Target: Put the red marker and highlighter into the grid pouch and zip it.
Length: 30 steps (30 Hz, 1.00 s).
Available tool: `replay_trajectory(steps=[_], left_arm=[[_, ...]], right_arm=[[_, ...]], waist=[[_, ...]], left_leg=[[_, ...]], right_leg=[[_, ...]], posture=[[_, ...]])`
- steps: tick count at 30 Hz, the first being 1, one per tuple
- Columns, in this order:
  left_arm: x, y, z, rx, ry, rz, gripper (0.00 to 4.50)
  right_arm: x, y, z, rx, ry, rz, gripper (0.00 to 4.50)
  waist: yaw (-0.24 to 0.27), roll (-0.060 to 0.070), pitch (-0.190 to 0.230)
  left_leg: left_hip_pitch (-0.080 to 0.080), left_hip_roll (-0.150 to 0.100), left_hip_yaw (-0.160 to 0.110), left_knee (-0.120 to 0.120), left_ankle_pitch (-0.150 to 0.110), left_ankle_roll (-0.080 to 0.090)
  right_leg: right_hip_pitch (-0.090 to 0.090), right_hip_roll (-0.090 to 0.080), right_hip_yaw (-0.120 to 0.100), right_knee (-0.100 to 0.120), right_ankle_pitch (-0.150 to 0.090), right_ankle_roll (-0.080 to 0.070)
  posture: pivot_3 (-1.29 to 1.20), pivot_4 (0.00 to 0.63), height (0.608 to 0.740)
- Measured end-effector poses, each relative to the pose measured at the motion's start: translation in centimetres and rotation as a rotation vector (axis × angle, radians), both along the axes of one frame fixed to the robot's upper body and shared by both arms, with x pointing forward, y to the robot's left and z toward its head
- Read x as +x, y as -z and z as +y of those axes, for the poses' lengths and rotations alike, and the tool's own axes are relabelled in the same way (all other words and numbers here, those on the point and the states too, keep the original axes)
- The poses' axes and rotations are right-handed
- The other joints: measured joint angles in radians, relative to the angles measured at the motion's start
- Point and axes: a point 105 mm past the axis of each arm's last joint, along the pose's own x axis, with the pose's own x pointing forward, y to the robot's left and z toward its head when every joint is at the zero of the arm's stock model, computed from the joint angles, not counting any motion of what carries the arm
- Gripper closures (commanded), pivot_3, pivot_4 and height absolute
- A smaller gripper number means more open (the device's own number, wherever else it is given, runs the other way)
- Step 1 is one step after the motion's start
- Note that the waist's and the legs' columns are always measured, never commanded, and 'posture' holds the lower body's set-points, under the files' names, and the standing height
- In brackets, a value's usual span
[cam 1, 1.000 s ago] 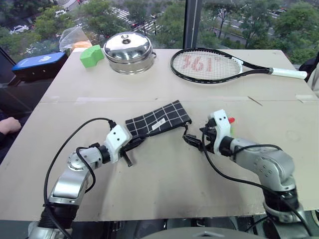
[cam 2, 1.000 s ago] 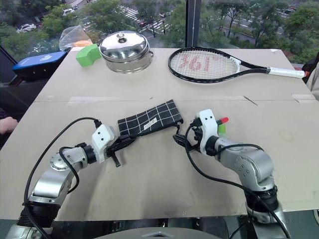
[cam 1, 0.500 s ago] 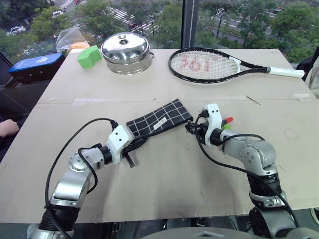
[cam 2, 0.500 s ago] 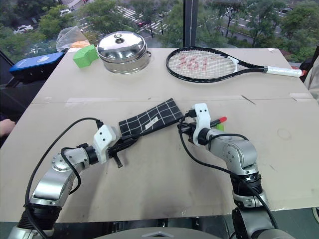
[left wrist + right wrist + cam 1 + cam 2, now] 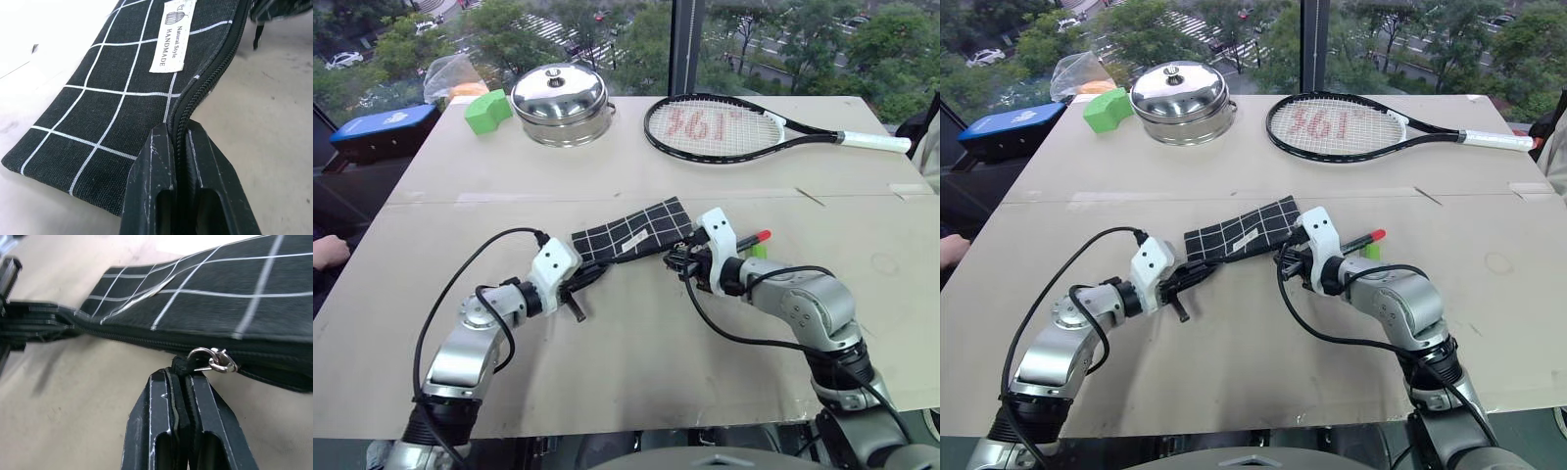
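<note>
Black white-gridded grid pouch (image 5: 631, 233), labelled.

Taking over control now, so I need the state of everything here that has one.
grid pouch: on the table, zipper partly open
zipper pull: pinched
red marker: on the table, outside the pouch
highlighter: on the table, outside the pouch
left hand: shut on the pouch's zipper edge
right hand: shut on the zipper pull
pot: lid on
</note>
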Motion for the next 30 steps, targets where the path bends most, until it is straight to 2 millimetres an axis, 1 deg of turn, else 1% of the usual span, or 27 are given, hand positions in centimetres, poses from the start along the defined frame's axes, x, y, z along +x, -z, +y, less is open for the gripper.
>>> replay_trajectory(steps=[4,7,9,11,14,17,18,25,28,30], left_arm=[[0.2,-0.3,-0.5,-0.022,-0.007,0.003,4.50],[0.6,-0.6,-0.9,-0.041,-0.020,0.005,4.50],[0.8,-0.6,-1.7,-0.057,-0.015,0.008,4.50],[0.8,-0.6,-2.3,-0.066,-0.007,0.009,4.50],[1.3,-0.9,-3.2,-0.069,-0.005,0.003,4.50],[1.6,-1.2,-3.8,-0.064,0.004,-0.009,4.50],[1.6,-1.2,-3.9,-0.059,0.005,-0.013,4.50],[1.9,-0.8,-4.0,-0.033,-0.028,-0.013,4.50],[2.0,-0.8,-4.2,-0.050,-0.041,-0.008,4.50],[1.8,-1.5,-5.4,-0.080,-0.015,-0.025,4.50]], right_arm=[[-0.1,0.0,0.3,-0.021,-0.021,-0.015,4.47],[-0.2,0.4,0.9,-0.040,-0.054,-0.007,4.47],[0.0,0.8,1.8,-0.059,-0.095,-0.006,4.47],[0.1,0.7,2.5,-0.063,-0.124,-0.013,4.47],[0.1,0.5,4.4,-0.080,-0.213,-0.038,4.47],[0.2,0.3,5.7,-0.085,-0.255,-0.053,4.47],[0.3,0.4,6.1,-0.093,-0.269,-0.053,4.47],[0.8,1.2,7.0,-0.118,-0.304,-0.067,4.47],[1.1,1.1,6.7,-0.123,-0.301,-0.094,3.83],[0.7,1.4,5.5,-0.126,-0.304,-0.107,3.00]], waist=[[0.001,0.000,0.000],[0.001,0.000,0.000],[-0.002,0.000,0.000],[-0.002,0.000,0.000],[-0.004,0.000,0.000],[-0.005,0.000,0.000],[-0.006,0.000,0.000],[-0.015,0.000,0.000],[-0.016,0.000,0.000],[-0.013,-0.001,0.000]], left_leg=[[0.000,0.000,0.000,0.000,0.000,0.000],[0.000,0.000,0.000,0.000,0.000,0.000],[0.000,0.000,0.000,0.000,0.000,0.000],[0.000,0.000,0.000,0.000,0.000,0.000],[0.000,0.000,0.000,0.000,0.000,0.000],[0.000,0.000,0.000,0.000,0.000,-0.001],[0.000,0.000,0.000,0.000,0.001,-0.001],[0.000,0.000,0.000,0.000,0.002,-0.004],[0.000,0.000,0.000,0.000,0.002,-0.004],[-0.001,0.000,0.000,0.000,0.002,-0.004]], right_leg=[[0.000,0.000,0.000,0.000,0.000,0.000],[0.000,0.000,0.000,0.000,0.000,0.000],[0.000,0.000,0.000,0.000,0.000,0.000],[0.000,0.001,0.000,0.000,0.000,0.000],[0.000,0.001,0.000,0.000,0.000,0.000],[0.000,0.001,0.000,0.000,0.000,0.000],[0.000,0.001,0.000,0.000,0.000,0.000],[0.000,0.000,0.000,0.000,0.000,0.000],[0.000,0.000,0.000,0.000,0.000,0.000],[0.000,-0.001,0.000,0.000,0.000,0.000]], posture=[[0.00,0.150,0.740],[0.00,0.150,0.740],[0.00,0.150,0.740],[0.00,0.150,0.740],[0.00,0.150,0.740],[0.00,0.150,0.740],[0.00,0.150,0.740],[0.00,0.150,0.740],[0.00,0.150,0.740],[0.00,0.150,0.740]])
